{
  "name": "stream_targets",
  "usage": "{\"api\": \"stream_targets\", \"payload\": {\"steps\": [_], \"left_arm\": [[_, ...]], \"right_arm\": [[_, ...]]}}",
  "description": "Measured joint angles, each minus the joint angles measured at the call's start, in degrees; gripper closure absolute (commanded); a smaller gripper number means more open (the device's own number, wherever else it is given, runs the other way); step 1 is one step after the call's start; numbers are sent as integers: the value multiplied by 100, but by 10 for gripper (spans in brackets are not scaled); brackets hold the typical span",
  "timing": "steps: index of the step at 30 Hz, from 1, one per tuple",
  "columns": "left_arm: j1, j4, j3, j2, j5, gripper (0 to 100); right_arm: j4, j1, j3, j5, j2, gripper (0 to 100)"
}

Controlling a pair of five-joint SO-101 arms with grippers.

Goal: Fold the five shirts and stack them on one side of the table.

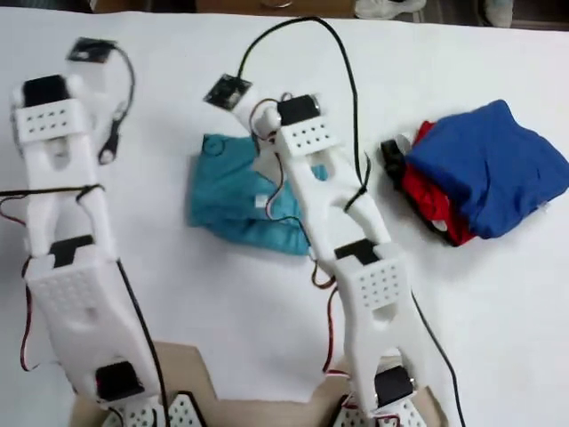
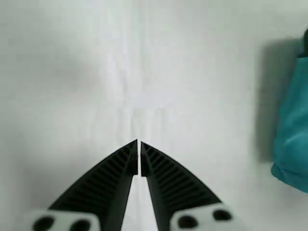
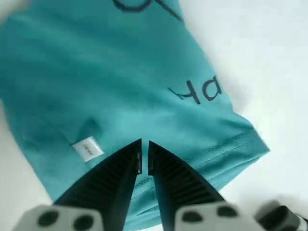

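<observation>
The right gripper [image 3: 144, 144] is closest. Its two dark ribbed fingers are drawn almost together, with a thin slit between the tips and no cloth caught in it. Directly under them lies the teal shirt [image 3: 120, 72], folded into a rough, slightly skewed packet near the middle of the table [image 1: 444, 53]. A small white label [image 3: 87, 147] shows just beside the fingertips.

The step in hand looks to be finishing this shirt and taking it to the stack. To do that well, the fingers would have to open and come down at a folded edge, so that they catch every layer. A pinch on the top layer alone would likely pull the fold apart. The cloth is limp and will sag, so a low carry or a slide across the table seems safer than a high lift.

The stack [image 1: 480, 169] sits at the right side of the table, well apart from the teal shirt. The blue shirt [image 1: 498, 160] is on top, the red shirt [image 1: 427, 200] is under it, and the black shirt [image 1: 393, 156] peeks out at the edge. A sliver of white there may be a fourth.

The left gripper [image 2: 139, 143] hangs over bare table on the teal shirt's far side from the stack, with its fingertips all but touching and nothing held.
</observation>
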Motion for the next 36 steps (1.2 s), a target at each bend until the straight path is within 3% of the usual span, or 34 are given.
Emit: {"api": "stream_targets", "payload": {"steps": [14, 26, 36], "left_arm": [[-413, 0, 0, 0, -202, 980], [-413, -9, 0, 0, -264, 980], [-404, 44, 0, 0, -264, 980]], "right_arm": [[-1415, -220, 2699, -281, -475, 976], [-1723, -536, 4695, -290, -2875, 977], [-3516, -1037, 6004, -290, -3376, 977]]}}
